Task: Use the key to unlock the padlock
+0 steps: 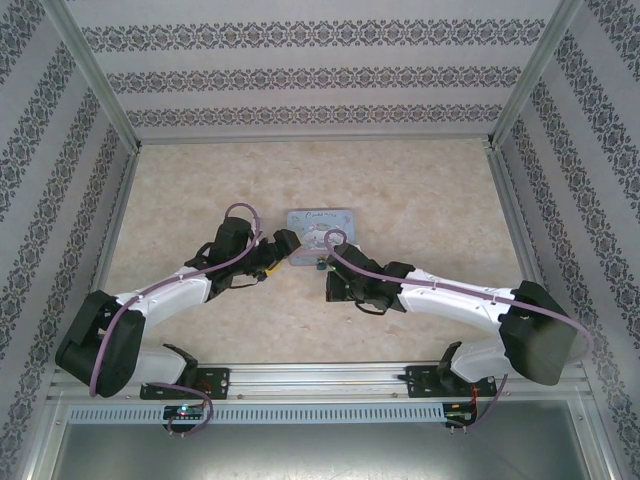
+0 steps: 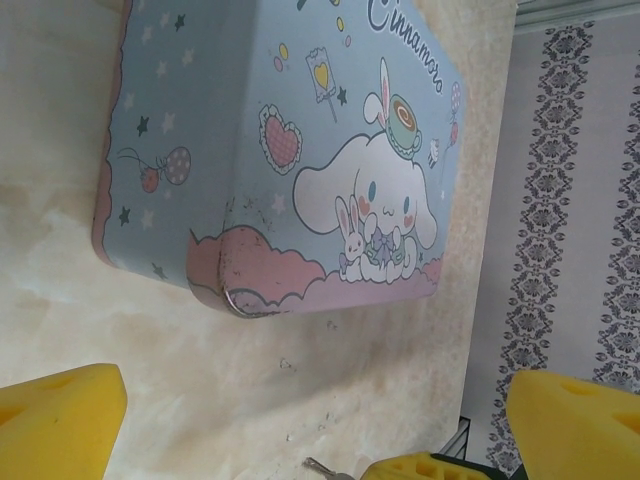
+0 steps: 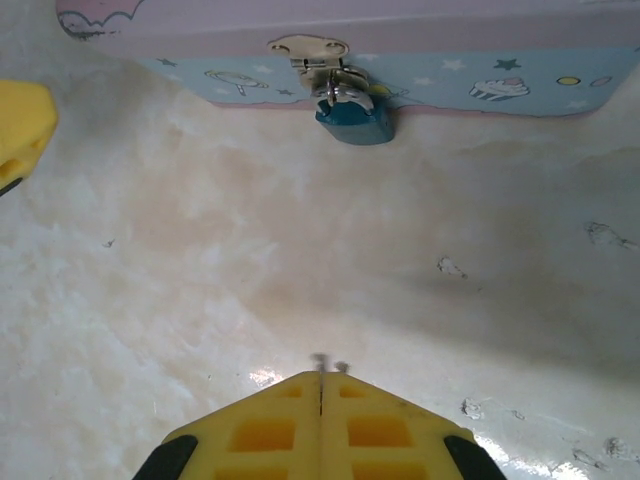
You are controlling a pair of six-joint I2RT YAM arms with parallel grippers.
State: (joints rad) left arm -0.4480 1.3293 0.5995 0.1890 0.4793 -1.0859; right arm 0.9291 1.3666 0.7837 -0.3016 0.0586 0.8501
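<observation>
not yet unlocked, by the look of it. hanging from the hasp (image 3: 308, 47) on the front wall of the pale blue cartoon tin (image 2: 250, 130): the padlock (image 3: 355, 112), small, dark teal, silvery shackle apparently closed. clenched in the right gripper (image 3: 320, 385): the key (image 3: 322, 360), just a thin metal tip poking out, pointed toward the lock but well apart from it across bare table (image 3: 300, 250). left gripper (image 2: 318, 425) released, pads spread wide near the tin. left to do: approach, insertion, turn.

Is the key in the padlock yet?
No: in the right wrist view the key pokes from the shut right gripper, with bare table between it and the padlock hanging on the hasp of the tin.
</observation>
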